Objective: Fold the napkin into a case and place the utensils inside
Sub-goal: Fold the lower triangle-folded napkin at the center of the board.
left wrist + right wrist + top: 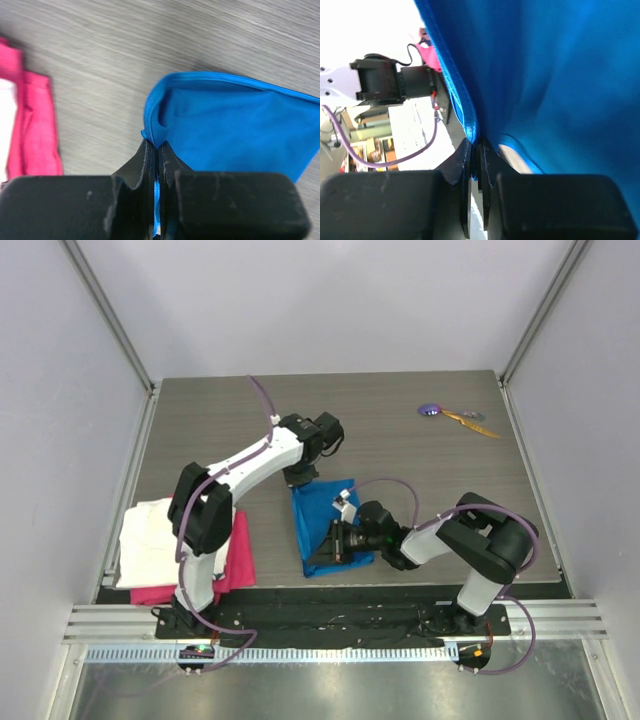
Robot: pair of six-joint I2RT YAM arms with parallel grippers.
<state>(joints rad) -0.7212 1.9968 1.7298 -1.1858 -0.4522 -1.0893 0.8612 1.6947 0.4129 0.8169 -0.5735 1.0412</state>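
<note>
The bright blue napkin (320, 512) lies partly folded at the table's middle front. My left gripper (300, 480) is shut on the napkin's far left corner (152, 137), blue hem showing between its fingers (145, 165). My right gripper (340, 540) is shut on the near edge of the napkin (545, 65), lifting that hem (470, 127) off the table. The utensils lie at the far right: one with a round purple head (430, 409), the other orange-yellow (472, 422) with a silvery tip.
A white cloth (155, 540) stacked on a pink cloth (236, 555) sits at the front left, seen also as pink cloth (35, 125) in the left wrist view. Grey walls and metal rails border the wooden table (400, 455).
</note>
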